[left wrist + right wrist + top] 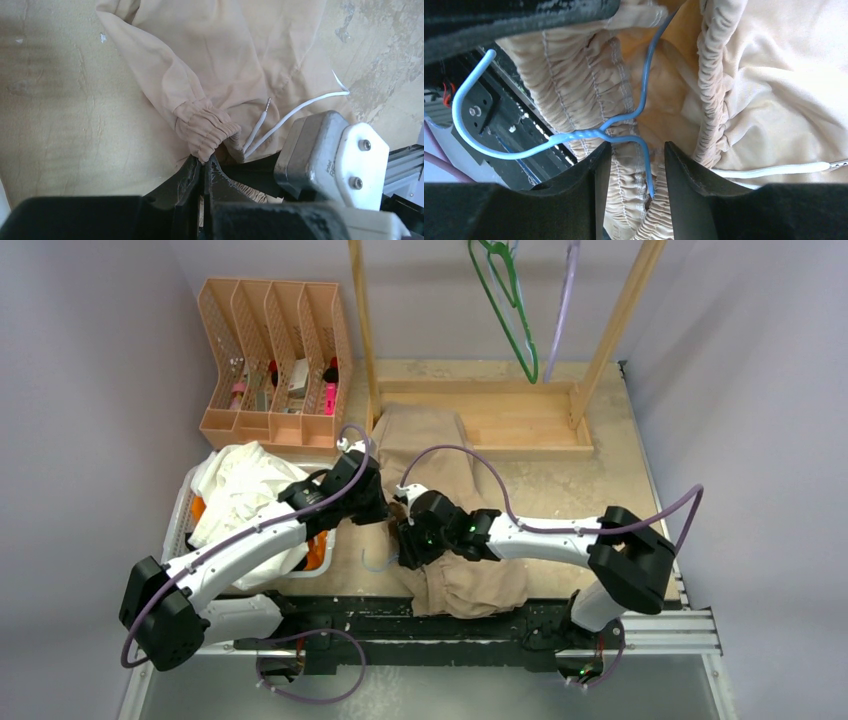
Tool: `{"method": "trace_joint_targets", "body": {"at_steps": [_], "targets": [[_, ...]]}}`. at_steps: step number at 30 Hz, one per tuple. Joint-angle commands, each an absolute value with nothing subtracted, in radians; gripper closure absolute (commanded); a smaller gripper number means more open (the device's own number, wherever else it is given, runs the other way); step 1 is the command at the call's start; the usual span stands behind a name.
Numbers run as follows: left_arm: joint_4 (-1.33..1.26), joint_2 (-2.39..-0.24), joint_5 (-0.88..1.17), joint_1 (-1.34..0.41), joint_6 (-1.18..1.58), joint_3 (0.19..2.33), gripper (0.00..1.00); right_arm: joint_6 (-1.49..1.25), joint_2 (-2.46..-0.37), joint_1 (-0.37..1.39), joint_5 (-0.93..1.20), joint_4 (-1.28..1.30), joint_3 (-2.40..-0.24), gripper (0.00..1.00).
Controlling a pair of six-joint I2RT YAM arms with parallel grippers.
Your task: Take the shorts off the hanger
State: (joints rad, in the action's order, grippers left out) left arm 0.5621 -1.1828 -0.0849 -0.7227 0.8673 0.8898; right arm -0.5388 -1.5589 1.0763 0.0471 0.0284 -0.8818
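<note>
Our left gripper (205,162) pinches the limp beige shorts (235,50) at the waistband (207,132). Our right gripper (638,150), jaws apart, straddles the stiff hanger (584,135).

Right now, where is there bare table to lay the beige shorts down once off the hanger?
Bare tabletop lies right of the beige shorts, bordered by the wooden rack base behind and the right arm in front. Crowded: left of the shorts, where the basket, left claw, right claw and blue hanger cluster.
</note>
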Motion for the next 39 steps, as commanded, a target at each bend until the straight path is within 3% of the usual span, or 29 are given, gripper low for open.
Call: {"method": "trace_joint_targets", "body": {"at_steps": [1, 4, 6, 9, 12, 18, 26, 32, 39], "targets": [[0.536, -1.151, -0.110, -0.726, 0.851, 0.924, 1.00, -0.484, -1.533, 1.093, 0.063, 0.050, -0.879, 0.52], [0.536, -1.153, -0.108, -0.727, 0.852, 0.926, 1.00, -0.462, -1.531, 1.098, 0.088, 0.042, -0.849, 0.51], [0.535, -1.152, -0.107, -0.726, 0.853, 0.924, 1.00, -0.471, -1.541, 1.097, 0.055, 0.043, -0.842, 0.58], [0.536, -1.152, -0.109, -0.726, 0.854, 0.925, 1.00, -0.501, -1.541, 1.099, -0.014, 0.054, -0.861, 0.89], [0.552, -1.144, -0.129, -0.726, 0.855, 0.926, 1.00, -0.517, -1.460, 1.102, -0.035, 0.033, -0.866, 1.00], [0.709, -1.131, -0.328, -0.726, 0.783, 1.032, 1.00, -0.497, -1.204, 1.098, 0.139, 0.021, -0.785, 1.00], [0.802, -1.214, -0.483, -0.717, 0.683, 1.255, 1.00, -0.472, -1.094, 1.095, 0.300, 0.089, -0.697, 1.00], [0.873, -1.243, -0.577, -0.715, 0.695, 1.236, 1.00, -0.520, -0.963, 1.095, 0.209, 0.105, -0.639, 1.00], [0.851, -1.202, -0.589, -0.716, 0.711, 1.179, 1.00, -0.532, -0.811, 1.095, 0.262, 0.104, -0.589, 1.00]]}}
